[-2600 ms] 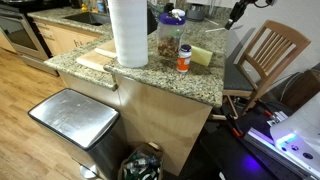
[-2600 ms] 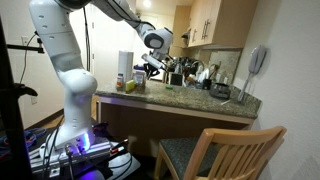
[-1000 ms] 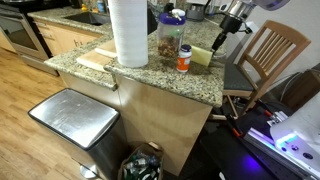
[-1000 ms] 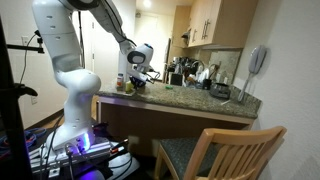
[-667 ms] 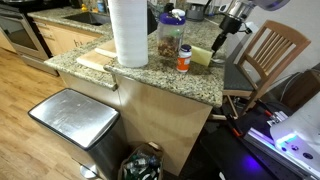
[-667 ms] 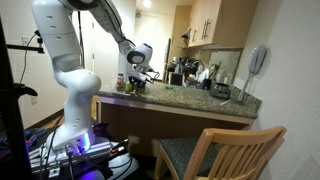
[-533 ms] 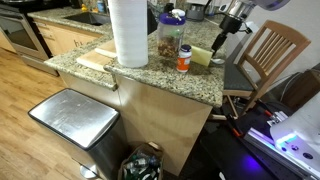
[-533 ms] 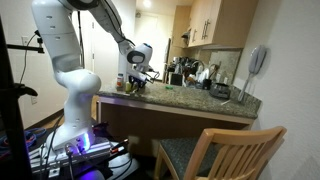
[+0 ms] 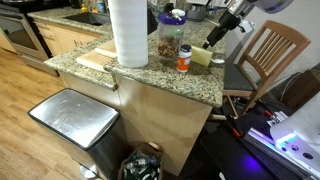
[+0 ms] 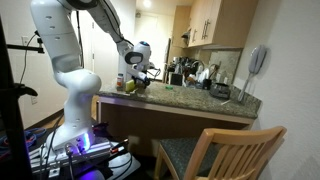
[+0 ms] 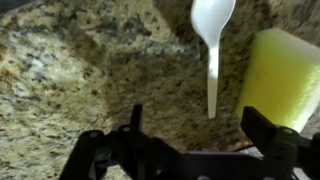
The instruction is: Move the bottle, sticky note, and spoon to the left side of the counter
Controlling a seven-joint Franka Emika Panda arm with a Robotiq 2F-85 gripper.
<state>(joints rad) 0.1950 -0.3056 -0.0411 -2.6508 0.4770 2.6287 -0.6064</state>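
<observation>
A white plastic spoon lies free on the speckled granite counter, its handle pointing toward my gripper. The gripper is open, with a dark finger on each side and nothing between them. The pale yellow sticky note lies just right of the spoon. In an exterior view the small orange bottle stands beside the sticky note, and the gripper hovers just above the counter's far end. From the opposite side the gripper hangs over the counter's end near the robot's base.
A tall white paper towel roll and a clear jar with a blue lid stand next to the bottle. A wooden chair is beside the counter. A steel bin stands on the floor below. Kitchen items crowd the counter's back.
The gripper has opened and let go of the spoon, which now rests on the counter. The gripper has moved down.
</observation>
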